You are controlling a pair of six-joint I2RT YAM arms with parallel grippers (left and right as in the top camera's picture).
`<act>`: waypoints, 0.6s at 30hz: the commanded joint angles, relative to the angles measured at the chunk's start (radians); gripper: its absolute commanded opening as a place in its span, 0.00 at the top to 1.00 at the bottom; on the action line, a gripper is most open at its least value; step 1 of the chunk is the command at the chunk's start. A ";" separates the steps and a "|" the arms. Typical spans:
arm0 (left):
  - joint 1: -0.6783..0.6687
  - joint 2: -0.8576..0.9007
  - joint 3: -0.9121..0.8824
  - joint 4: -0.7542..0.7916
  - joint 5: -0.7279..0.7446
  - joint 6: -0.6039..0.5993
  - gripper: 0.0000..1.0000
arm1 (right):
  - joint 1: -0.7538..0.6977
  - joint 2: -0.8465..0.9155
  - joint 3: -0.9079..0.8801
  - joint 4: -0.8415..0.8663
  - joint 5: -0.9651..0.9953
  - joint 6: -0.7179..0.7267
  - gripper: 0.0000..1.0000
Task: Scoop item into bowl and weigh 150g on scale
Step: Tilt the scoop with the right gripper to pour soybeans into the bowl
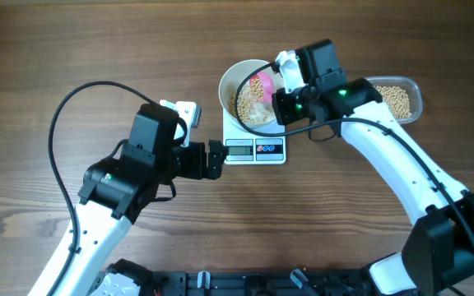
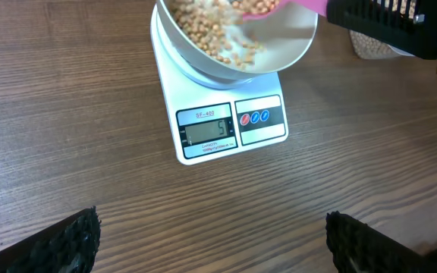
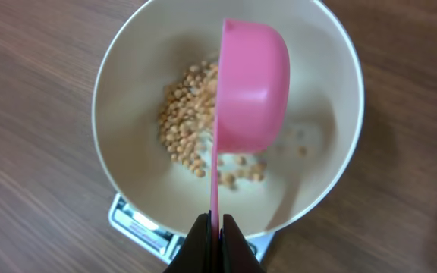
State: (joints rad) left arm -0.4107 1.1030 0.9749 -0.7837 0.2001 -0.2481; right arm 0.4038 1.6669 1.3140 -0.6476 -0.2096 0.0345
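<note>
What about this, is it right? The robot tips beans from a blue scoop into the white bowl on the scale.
Not quite: the scoop is pink, not blue, as the right wrist view shows. The robot does tip beans into the white bowl on the scale.

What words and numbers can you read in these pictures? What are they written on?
"SF-400": printed on the scale, above its display.
"5": on the display; any other digits are unclear.
Tiny print under the display and signs on the buttons: too blurred to read.
</note>
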 commanded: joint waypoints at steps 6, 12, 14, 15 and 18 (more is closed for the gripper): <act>-0.005 -0.003 0.003 0.002 0.011 0.009 0.00 | 0.014 -0.022 0.023 0.022 0.064 -0.061 0.95; -0.005 -0.003 0.003 0.002 0.011 0.009 0.00 | 0.018 -0.044 0.023 0.022 0.084 -0.114 0.95; -0.005 -0.003 0.003 0.002 0.011 0.009 0.00 | 0.024 -0.059 0.023 0.023 0.130 -0.125 0.95; -0.005 -0.003 0.003 0.002 0.011 0.009 0.00 | 0.027 -0.071 0.023 0.026 0.140 -0.141 0.95; -0.005 -0.003 0.003 0.002 0.011 0.009 0.00 | 0.032 -0.103 0.023 0.037 0.138 -0.195 0.95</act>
State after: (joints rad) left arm -0.4107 1.1030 0.9749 -0.7837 0.2001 -0.2481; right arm 0.4259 1.6257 1.3140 -0.6235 -0.1093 -0.0834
